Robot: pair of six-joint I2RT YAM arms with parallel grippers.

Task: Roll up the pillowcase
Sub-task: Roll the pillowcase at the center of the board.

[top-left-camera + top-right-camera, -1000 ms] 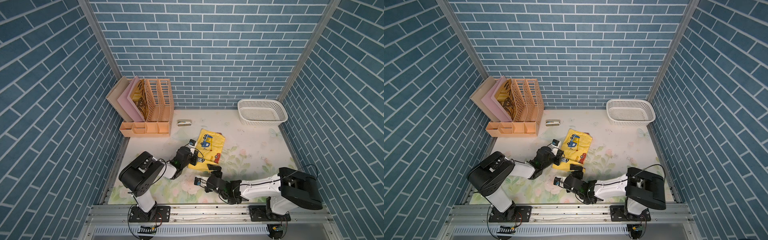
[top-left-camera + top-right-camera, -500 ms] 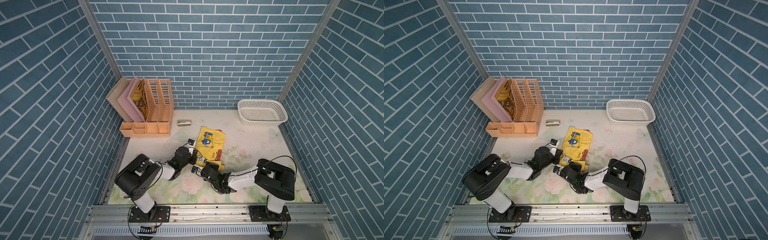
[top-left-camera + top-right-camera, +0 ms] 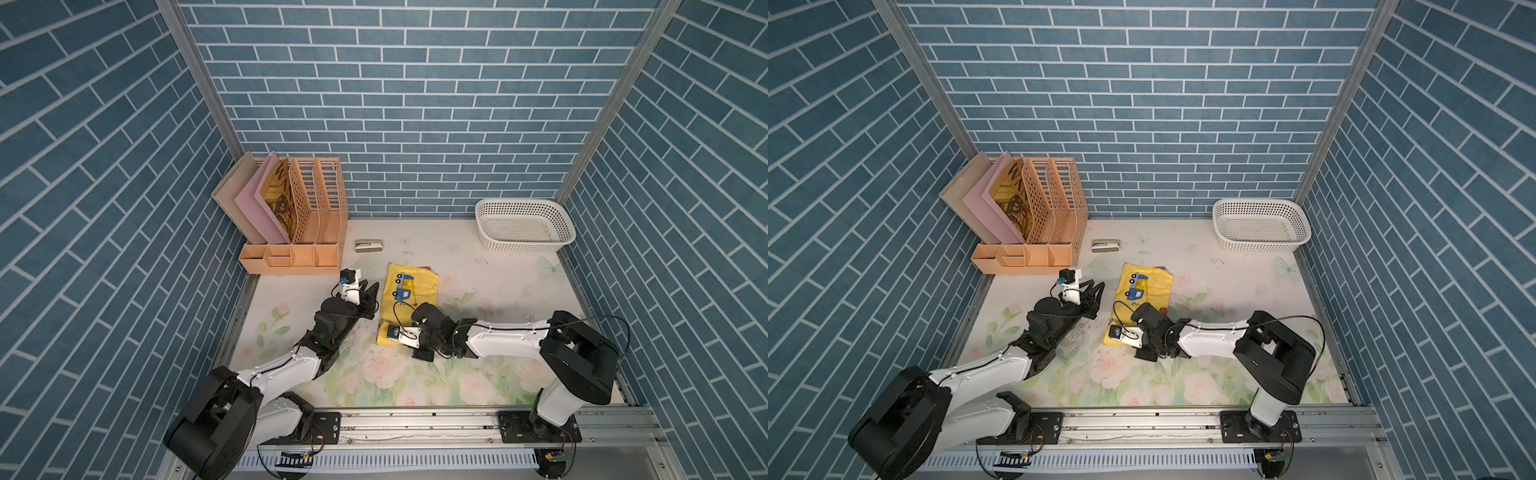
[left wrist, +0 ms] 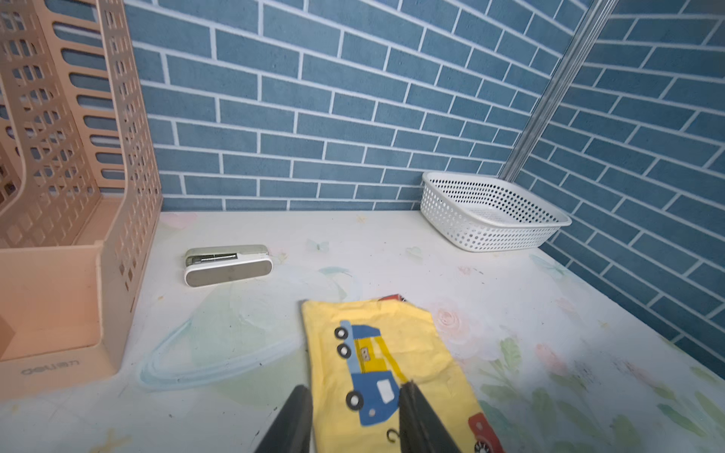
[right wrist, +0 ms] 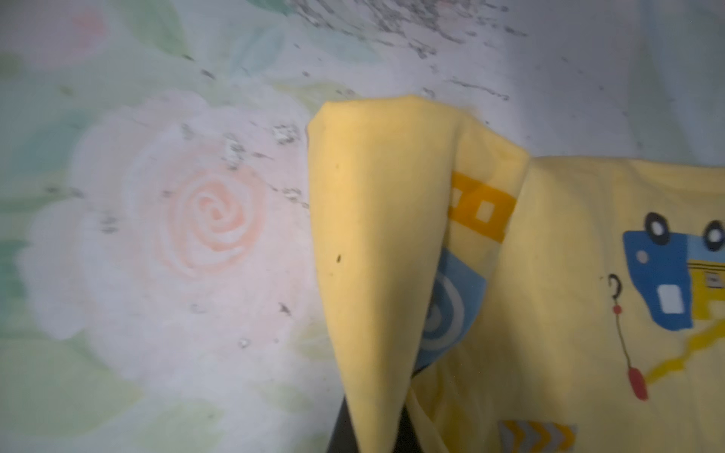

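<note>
The yellow pillowcase (image 3: 415,286) with printed trucks lies folded into a narrow strip mid-table, also visible in a top view (image 3: 1148,286). Its near end is turned up into a fold (image 5: 376,235). My right gripper (image 5: 372,427) is shut on that fold, and the cloth covers most of its fingers. In both top views the right wrist sits over the strip's near end. My left gripper (image 4: 355,386) stands open just off the strip's left edge (image 3: 371,291). It has nothing between its fingers (image 4: 298,415), and the blue truck print shows beyond them.
A peach file organizer (image 3: 299,224) with folders stands at the back left. A grey stapler (image 3: 368,246) lies beside it. A white perforated basket (image 3: 523,226) sits at the back right. Blue brick walls close in three sides of the floral table cover (image 3: 498,299).
My right gripper reached in from the front and shut on the pillowcase's near end. My left gripper opened and came off the cloth's left edge. The cloth now lies a little further left.
</note>
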